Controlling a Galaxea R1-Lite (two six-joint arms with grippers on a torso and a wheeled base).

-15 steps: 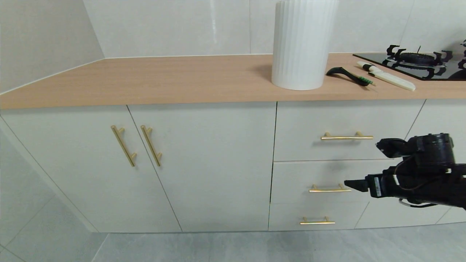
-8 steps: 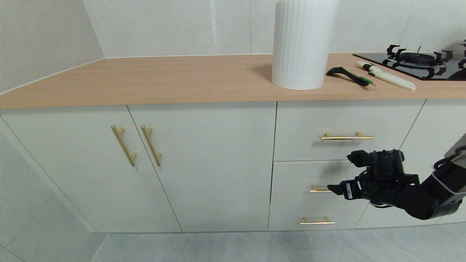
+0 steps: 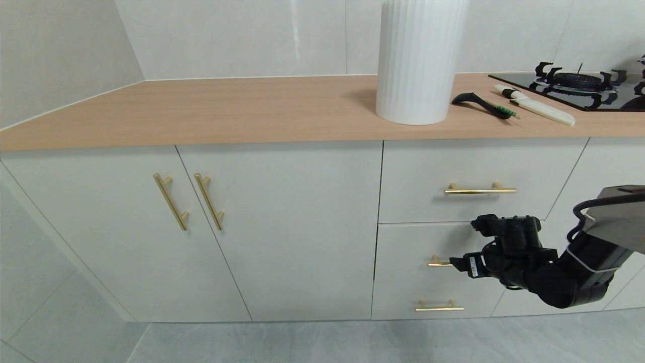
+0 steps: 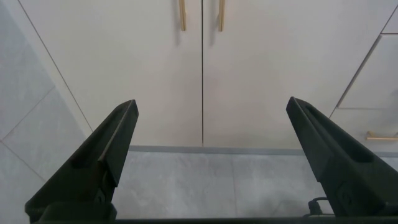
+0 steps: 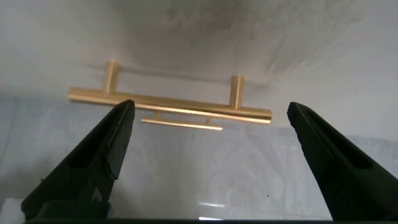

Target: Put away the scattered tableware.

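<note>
Knife (image 3: 537, 107) lies slim, white, on woodgrain counter (image 3: 227, 111).

The left gripper (image 4: 211, 104) is seen with its two dark fingers (image 4: 99, 155) spread wide apart. Beyond it, two pale cabinet doors (image 4: 124, 74) are faced, divided by a thin vertical seam (image 4: 202, 74). A gold bar handle (image 4: 183, 15) is fitted to the left door just beside that seam, and a second handle (image 4: 220, 15) to the right door. A grey tiled floor (image 4: 205, 183) is shown beneath the doors. Farther right, a gold drawer handle (image 4: 380, 135) is partly seen.
</note>
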